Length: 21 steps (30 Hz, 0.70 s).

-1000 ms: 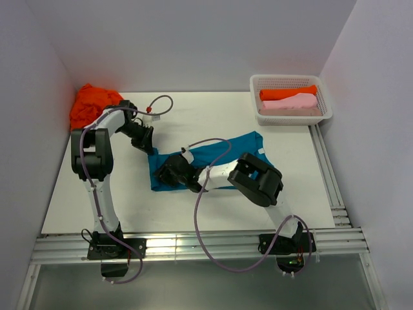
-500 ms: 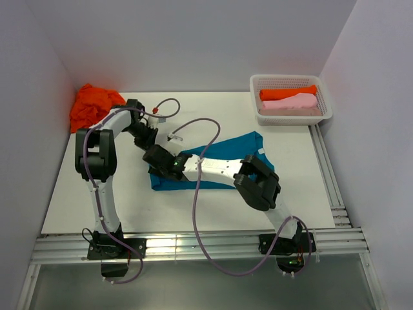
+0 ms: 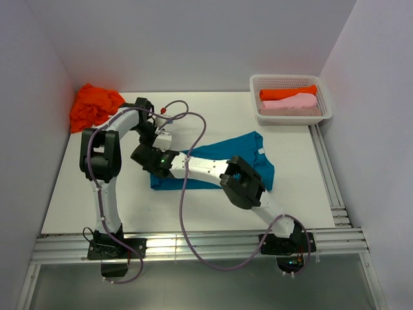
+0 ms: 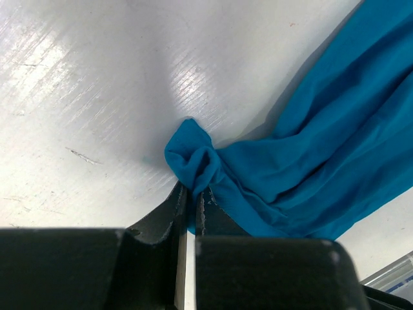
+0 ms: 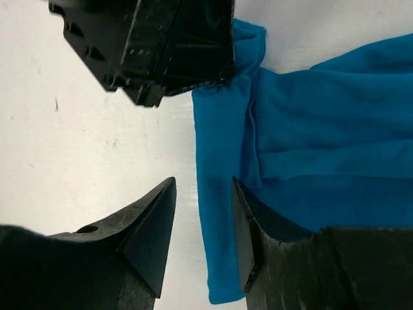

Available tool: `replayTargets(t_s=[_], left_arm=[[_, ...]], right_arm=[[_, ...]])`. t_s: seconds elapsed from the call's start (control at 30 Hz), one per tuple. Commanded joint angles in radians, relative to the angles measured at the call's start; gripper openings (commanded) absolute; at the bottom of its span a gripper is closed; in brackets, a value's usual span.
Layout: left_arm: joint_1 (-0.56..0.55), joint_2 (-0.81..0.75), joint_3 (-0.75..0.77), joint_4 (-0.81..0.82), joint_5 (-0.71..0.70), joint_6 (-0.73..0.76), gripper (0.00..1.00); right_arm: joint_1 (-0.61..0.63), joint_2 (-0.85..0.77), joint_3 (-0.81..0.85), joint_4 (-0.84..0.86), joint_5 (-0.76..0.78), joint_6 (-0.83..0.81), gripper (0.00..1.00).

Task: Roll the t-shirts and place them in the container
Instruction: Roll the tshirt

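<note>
The right fingers, swept forward since a second ago, stand spread over the left edge of the teal t-shirt, which lies mid-counter. The left fingers pinch its bunched corner. Bare counter lies left and front.

right gripper: stays over the left end of the teal t-shirt; the hem now lies between its fingers, with the left gripper just ahead.
left gripper: holds its pinched corner nearly still as the right gripper comes nearer.
teal t-shirt: the pinched corner stays about where it was.
</note>
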Motion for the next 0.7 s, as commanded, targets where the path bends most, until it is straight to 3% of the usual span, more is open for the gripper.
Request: replayTargets(t_s=[0.0, 0.4, 0.67], left_arm=[[-0.016, 0.008, 0.039, 0.004, -0.009, -0.006, 0.00], [-0.024, 0.012, 0.039, -0.001, -0.018, -0.014, 0.01], [-0.024, 0.011, 0.042, -0.002, -0.019, -0.015, 0.03]], right_arm=[[0.017, 0.014, 0.069, -0.002, 0.058, -0.043, 0.47], [0.020, 0.106, 0.129, -0.038, 0.023, -0.038, 0.47], [0.034, 0.134, 0.175, -0.161, 0.070, -0.017, 0.46]])
